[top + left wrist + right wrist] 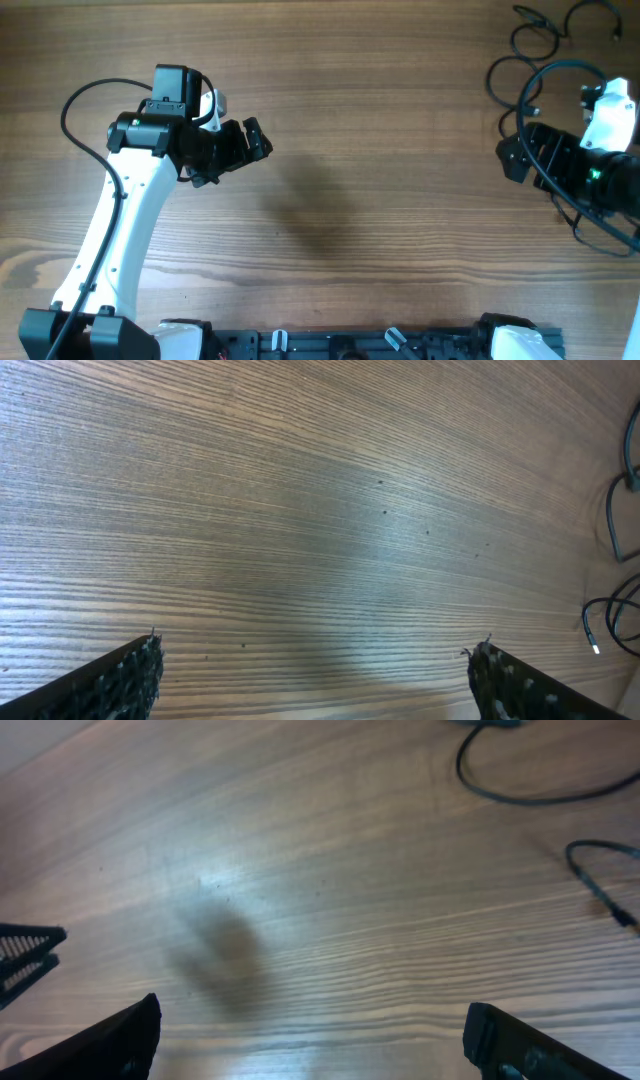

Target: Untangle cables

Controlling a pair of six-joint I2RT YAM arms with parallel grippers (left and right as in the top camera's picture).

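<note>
The cables lie as loose thin black loops at the table's far right corner (pixel 530 38), with another loop (pixel 503 80) just in front. In the left wrist view cable ends show at the right edge (pixel 612 520). In the right wrist view a loop (pixel 520 792) and a plug end (pixel 600 875) show at the top right. My left gripper (pixel 243 155) (pixel 315 672) is open and empty over bare wood, far left of the cables. My right gripper (pixel 510 160) (pixel 310 1032) is open and empty, just in front of the loops and touching none.
A thick black wire (pixel 545 75) arcs over the right arm, and another loops out from the left arm (pixel 75 100). The arm bases and a black rail (pixel 350 342) run along the front edge. The left gripper's tip shows at the right wrist view's left edge (pixel 25 952).
</note>
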